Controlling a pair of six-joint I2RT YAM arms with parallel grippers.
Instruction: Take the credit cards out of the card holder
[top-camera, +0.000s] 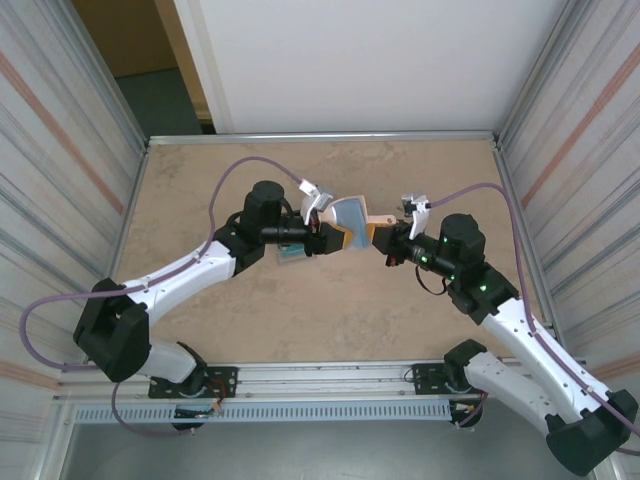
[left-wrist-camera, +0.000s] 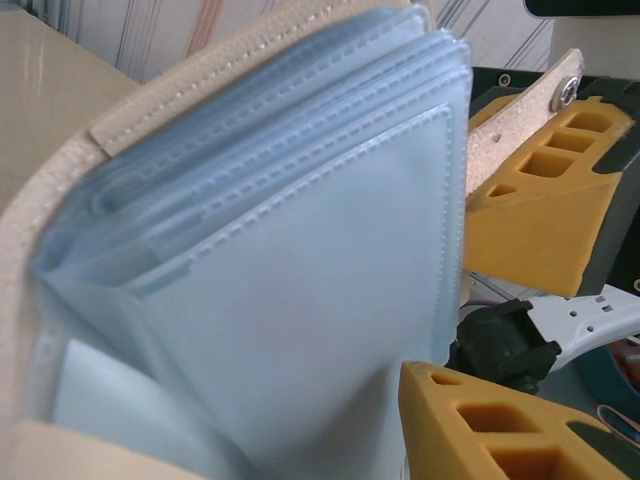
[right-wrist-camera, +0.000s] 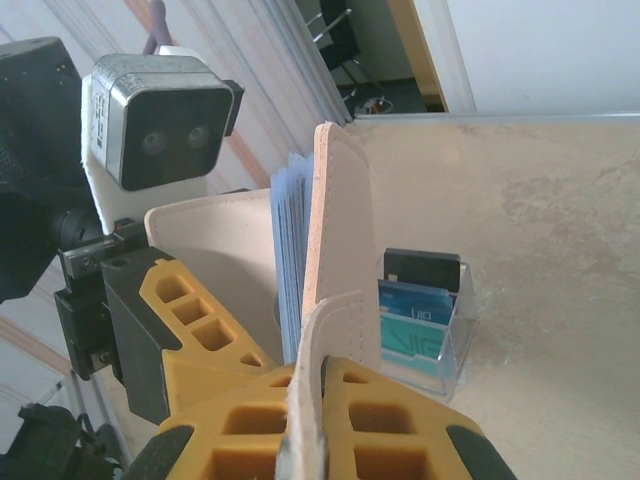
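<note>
Right fingers (right-wrist-camera: 400, 420) clenched on the beige flap of the card holder (top-camera: 352, 222), lifted off the table (right-wrist-camera: 560, 250). Pale blue pockets fanned open beside the left fingers (left-wrist-camera: 480, 420); cannot tell whether gripped there. Beyond the right fingers, credit cards (right-wrist-camera: 415, 315) upright in a clear stand (right-wrist-camera: 462, 345).

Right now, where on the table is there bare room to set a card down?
Bare: the wide table stretch from the wallet to the front rail, and the far strip along the back wall. Crowded: the middle, where the left claw and right claw meet at the wallet, card stand close by the left one.
</note>
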